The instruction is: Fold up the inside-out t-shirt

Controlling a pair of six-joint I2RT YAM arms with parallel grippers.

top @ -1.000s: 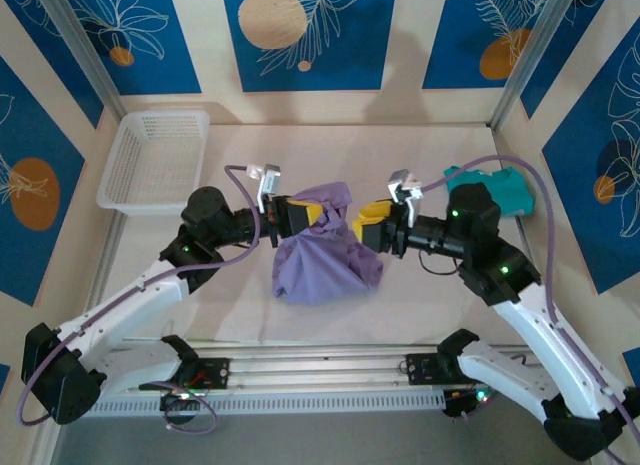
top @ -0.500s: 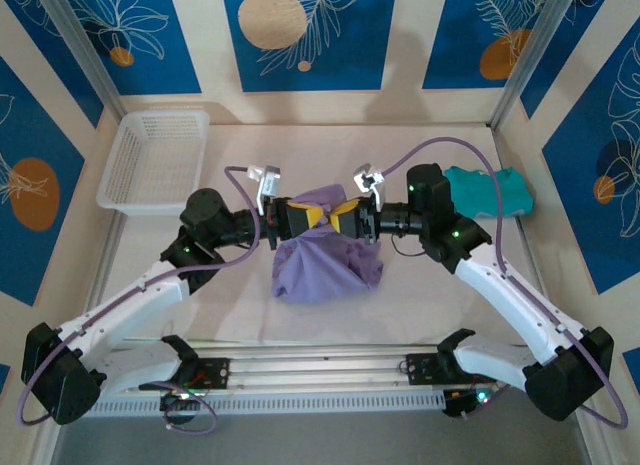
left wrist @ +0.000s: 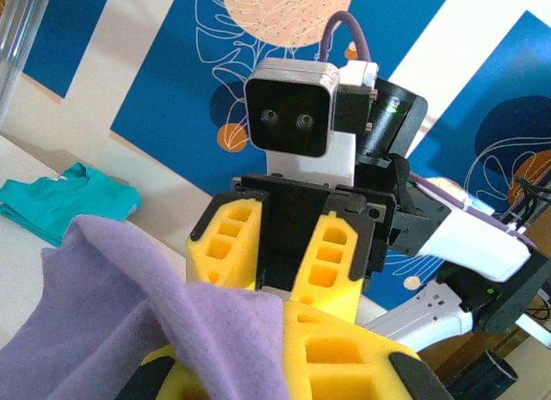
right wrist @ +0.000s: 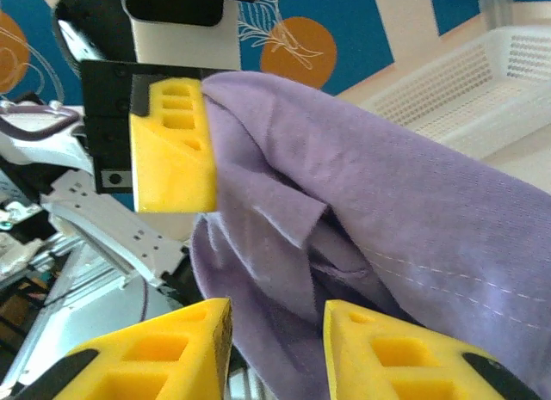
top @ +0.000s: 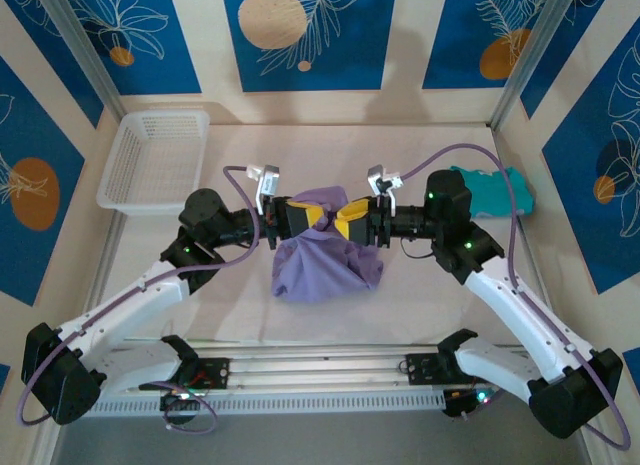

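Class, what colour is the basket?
The basket is white, clearest in the top external view.

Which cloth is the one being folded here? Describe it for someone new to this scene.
On the pale table, look at the middle, where the left gripper and right gripper face each other. The bunched lavender t-shirt sits there, plain light purple; the smaller teal garment lies apart by the right wall.

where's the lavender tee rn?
Top view: the lavender t-shirt is bunched at mid-table, its top pinched in the left gripper, the right gripper meeting it from the right.
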